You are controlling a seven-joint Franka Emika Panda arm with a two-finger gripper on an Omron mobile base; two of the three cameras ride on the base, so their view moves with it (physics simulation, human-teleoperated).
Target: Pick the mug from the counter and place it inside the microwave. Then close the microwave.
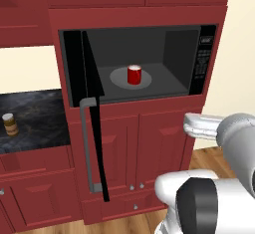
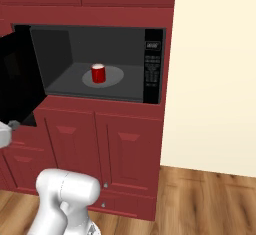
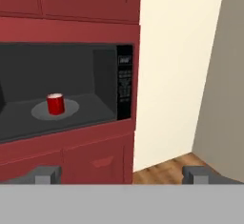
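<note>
**Mug sits inside the open microwave**

The red mug (image 1: pixel 134 74) stands upright on the round grey plate (image 1: pixel 119 81) in the middle of the microwave (image 1: pixel 172 58), well back from its front edge. The microwave's black door (image 1: pixel 89 113) hangs wide open to the left, its long grey handle (image 1: pixel 85 143) facing out; the button panel (image 1: pixel 203 61) is on the microwave's right. Left of the microwave, a small brown jar (image 1: pixel 8 124) stands on the dark marbled surface (image 1: pixel 40 118). The fingers (image 3: pixel 47 174) are spread wide, holding nothing, out in front of the microwave and below its opening, by the red cabinet doors (image 1: pixel 144 148).
</note>
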